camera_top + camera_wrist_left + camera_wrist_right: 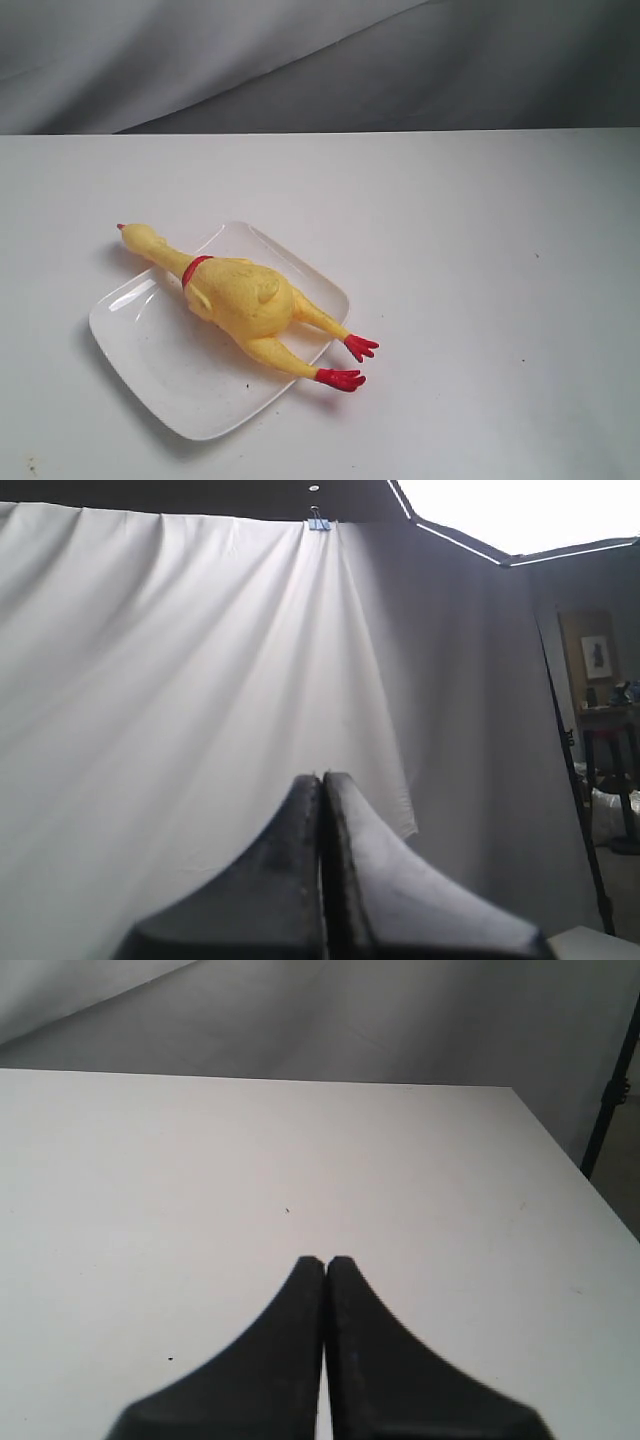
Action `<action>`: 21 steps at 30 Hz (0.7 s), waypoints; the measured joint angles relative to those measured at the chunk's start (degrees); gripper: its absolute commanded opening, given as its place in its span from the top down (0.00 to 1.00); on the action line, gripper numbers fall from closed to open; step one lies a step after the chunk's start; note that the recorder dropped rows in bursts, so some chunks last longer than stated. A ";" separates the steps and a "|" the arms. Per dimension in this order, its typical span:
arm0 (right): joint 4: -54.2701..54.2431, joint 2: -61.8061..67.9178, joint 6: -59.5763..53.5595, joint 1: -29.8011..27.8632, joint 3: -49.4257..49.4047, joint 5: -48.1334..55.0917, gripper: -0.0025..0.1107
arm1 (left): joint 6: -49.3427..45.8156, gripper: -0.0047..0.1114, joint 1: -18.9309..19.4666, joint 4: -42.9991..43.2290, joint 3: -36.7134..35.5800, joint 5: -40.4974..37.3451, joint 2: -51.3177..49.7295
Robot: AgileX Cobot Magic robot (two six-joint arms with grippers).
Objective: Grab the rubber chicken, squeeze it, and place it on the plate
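Observation:
The yellow rubber chicken (245, 300) lies across the white rounded-square plate (160, 360) in the exterior view. Its head and red beak stick out past the plate's far left edge, and its red feet overhang the right edge. Neither arm shows in the exterior view. My left gripper (322, 778) is shut with nothing between its fingers and faces a hanging white cloth, away from the table. My right gripper (325, 1261) is also shut on nothing, above bare white table with no task object in its view.
A white table (480, 250) carries the plate, with a grey cloth backdrop (300, 60) behind it. The right wrist view shows the table's far corner (510, 1090) and a dark stand (612, 1090) beyond it. A clip (318, 522) holds the cloth in the left wrist view.

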State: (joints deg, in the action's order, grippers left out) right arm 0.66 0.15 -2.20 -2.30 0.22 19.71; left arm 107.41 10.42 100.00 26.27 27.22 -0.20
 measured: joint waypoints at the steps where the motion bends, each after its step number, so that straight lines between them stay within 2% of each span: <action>1: 0.00 0.00 0.00 0.00 0.00 0.00 0.98 | 0.00 0.96 0.04 0.00 0.00 0.00 0.00; 18: 0.00 0.00 0.00 0.00 0.00 0.00 0.98 | -0.86 0.96 0.16 -0.63 0.00 -1.74 0.00; 19: 0.00 0.00 0.00 0.00 0.00 0.00 0.98 | -2.47 0.96 0.16 -2.76 0.00 -2.36 0.00; 21: 0.00 0.00 0.00 0.00 0.00 0.00 0.98 | -15.42 0.96 0.16 -16.16 -1.30 -3.72 0.00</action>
State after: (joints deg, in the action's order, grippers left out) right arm 0.66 0.15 -2.20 -2.30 0.22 19.71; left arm 91.99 10.57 83.84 24.98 23.50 -0.20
